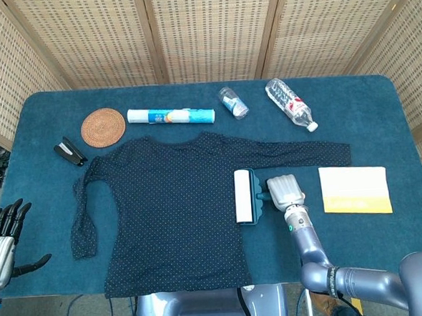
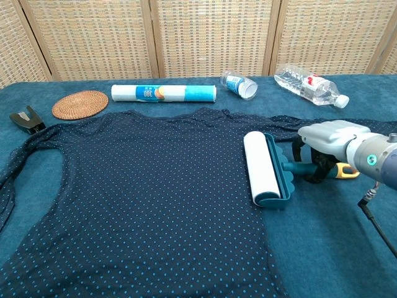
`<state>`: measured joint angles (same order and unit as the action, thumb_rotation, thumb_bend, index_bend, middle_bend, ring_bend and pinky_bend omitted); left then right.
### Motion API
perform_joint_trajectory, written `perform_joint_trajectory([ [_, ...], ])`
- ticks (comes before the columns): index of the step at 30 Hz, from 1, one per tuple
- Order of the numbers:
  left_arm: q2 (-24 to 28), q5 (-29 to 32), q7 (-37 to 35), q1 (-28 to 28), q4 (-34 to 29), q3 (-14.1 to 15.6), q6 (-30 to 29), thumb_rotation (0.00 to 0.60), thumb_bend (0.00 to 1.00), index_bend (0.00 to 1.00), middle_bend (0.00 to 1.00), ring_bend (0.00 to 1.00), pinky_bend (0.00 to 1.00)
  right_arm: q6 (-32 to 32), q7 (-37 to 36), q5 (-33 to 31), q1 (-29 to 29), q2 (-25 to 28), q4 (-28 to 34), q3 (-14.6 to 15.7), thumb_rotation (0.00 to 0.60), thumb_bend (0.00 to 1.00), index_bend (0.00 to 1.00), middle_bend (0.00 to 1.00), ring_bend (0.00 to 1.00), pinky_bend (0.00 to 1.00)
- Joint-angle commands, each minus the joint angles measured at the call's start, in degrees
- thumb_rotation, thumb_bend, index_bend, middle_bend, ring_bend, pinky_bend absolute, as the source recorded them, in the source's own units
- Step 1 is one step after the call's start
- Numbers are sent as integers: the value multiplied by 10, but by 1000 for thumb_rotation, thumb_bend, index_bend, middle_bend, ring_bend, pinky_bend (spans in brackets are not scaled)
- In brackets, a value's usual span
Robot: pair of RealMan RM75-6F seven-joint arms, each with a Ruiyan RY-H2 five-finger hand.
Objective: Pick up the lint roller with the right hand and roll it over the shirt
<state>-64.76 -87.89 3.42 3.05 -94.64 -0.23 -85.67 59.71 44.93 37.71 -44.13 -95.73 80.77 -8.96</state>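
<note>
Right hand (image 2: pixel 327 144) fingers (image 2: pixel 299 150) are curled down around the teal handle of the lint roller (image 2: pixel 268 169), which lies on the right edge of the shirt (image 2: pixel 142 192), handle pointing out over the blue surface (image 2: pixel 347 248). Can't tell if the wrap is tight or just loosely draped; the palm hides the contact in the head view, and the chest view shows only dark fingertips either side of the handle. The roller head sits flat on the fabric, not lifted.

Risks from here, as I judge them:
- Grasp sits close to the roller frame, with the yellow handle end sticking out behind the palm. If the wrap is loose, the handle could twist in the hand on lift and the roller would tilt or drop.
- The sticky sheet is pressed onto thin cloth. Lifting or rolling fast could drag the hem up with it and bunch the shirt.
- Rolling left with uneven downward pressure could skid the drum rather than turn it, wrinkling the fabric.
- The yellow booklet (image 1: pixel 355 189) lies just right of the hand; a wide wrist swing could knock it.

Left hand (image 1: pixel 2 235) is off the surface at the far left edge, fingers spread, holding nothing.
</note>
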Motion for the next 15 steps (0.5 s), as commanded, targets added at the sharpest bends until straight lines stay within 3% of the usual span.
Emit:
perform_joint_trajectory([
  [1, 0, 0, 0, 0, 0, 0, -1, 600, 0, 0, 0, 0, 0, -2, -1, 0, 0, -3, -4, 2, 600, 670, 553, 1000, 1000, 1000],
  [6, 1, 0, -1, 0, -1, 0, 0, 600, 0, 0, 0, 0, 0, 1, -11, 14, 1, -2, -3, 3, 600, 845, 614, 1000, 1000, 1000],
  [15, 1, 1, -3, 2, -1, 1, 5, 600, 0, 0, 0, 0, 0, 12, 10, 39, -14, 28, 30, -4, 600, 863, 632, 1000, 1000, 1000],
])
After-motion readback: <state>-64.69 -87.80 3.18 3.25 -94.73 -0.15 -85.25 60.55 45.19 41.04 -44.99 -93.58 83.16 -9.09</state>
